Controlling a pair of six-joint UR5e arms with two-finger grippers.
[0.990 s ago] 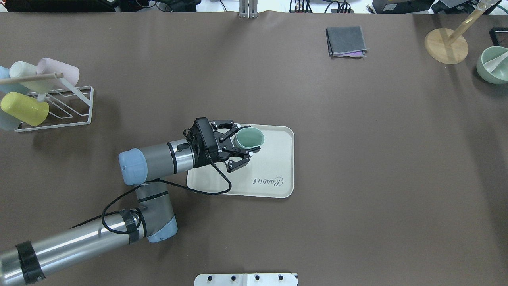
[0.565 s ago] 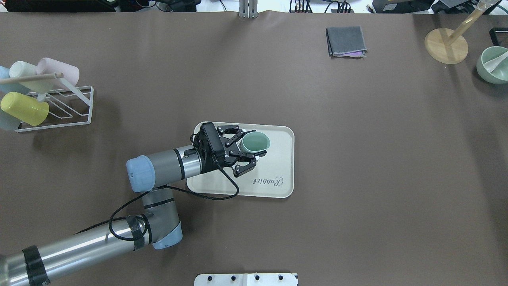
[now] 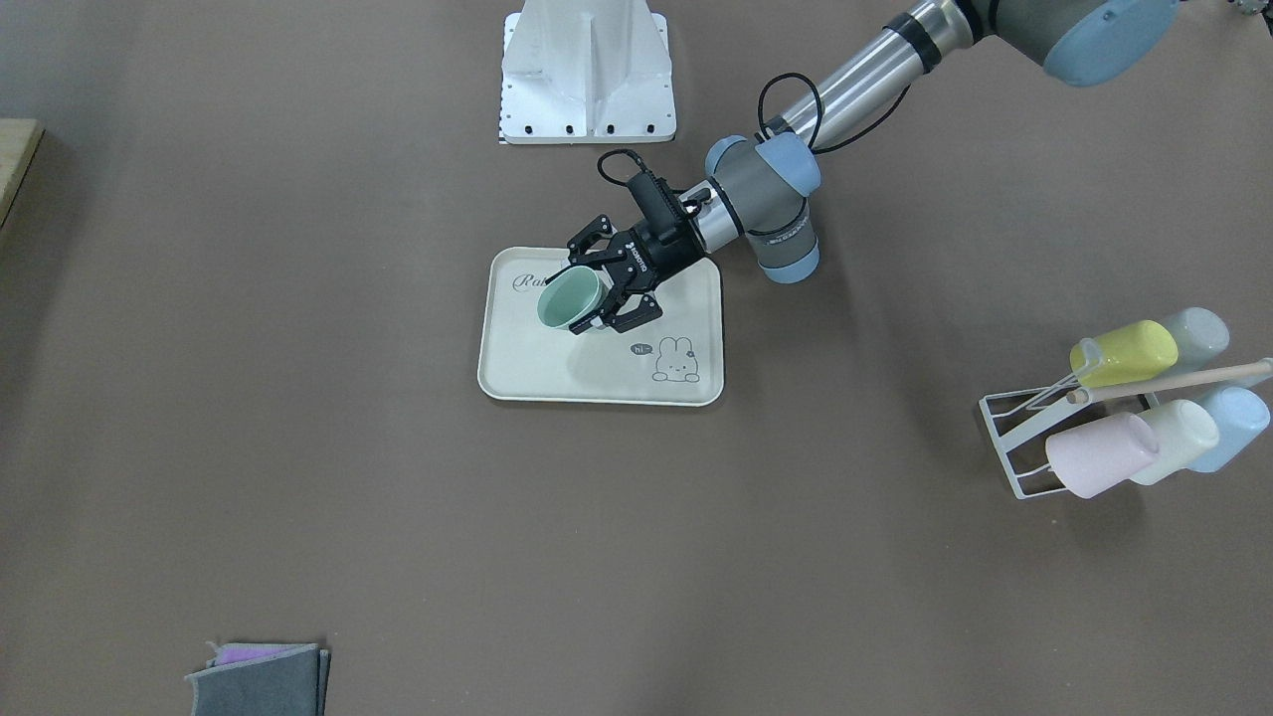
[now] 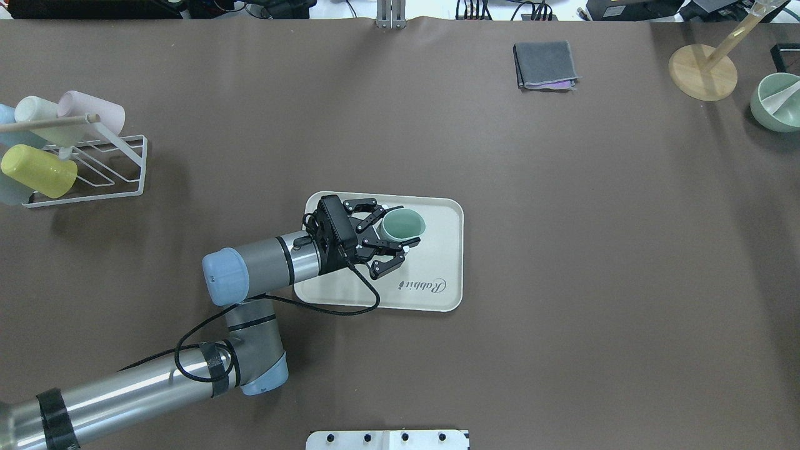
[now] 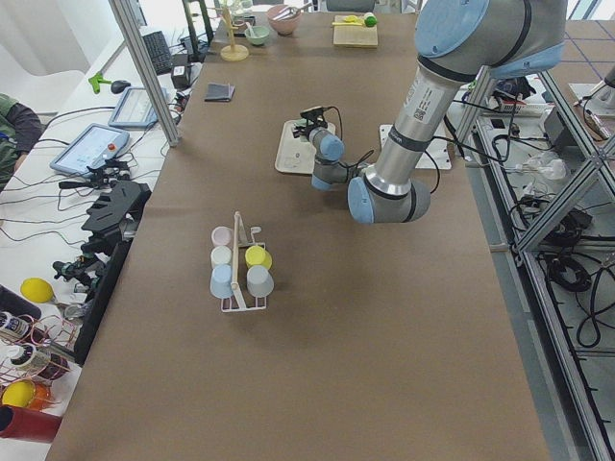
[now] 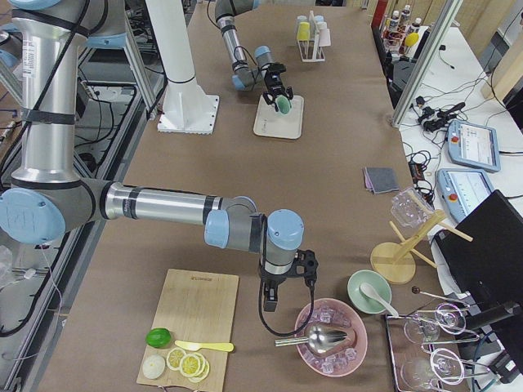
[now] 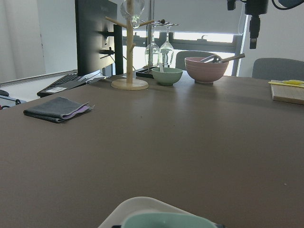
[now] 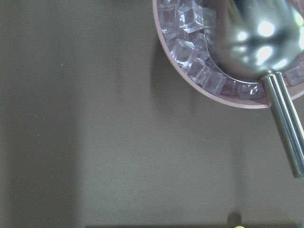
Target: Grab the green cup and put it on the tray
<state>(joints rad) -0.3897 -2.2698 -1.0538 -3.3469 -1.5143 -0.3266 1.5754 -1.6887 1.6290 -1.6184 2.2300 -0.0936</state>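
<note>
The left hand (image 4: 395,227) is clamped on the cup (image 3: 569,300), which sits tilted between its fingers, mouth away from the wrist. The tray (image 4: 447,250) lies just beneath. The right hand's opening cannot be told.

The left arm (image 4: 156,375) reaches in from 8 o'clock, wrist level, pointing toward 3 o'clock; the left gripper (image 4: 394,230) clamps the green cup (image 4: 402,222). The right gripper (image 6: 288,278) hangs pointing down, its grip unreadable.
</note>
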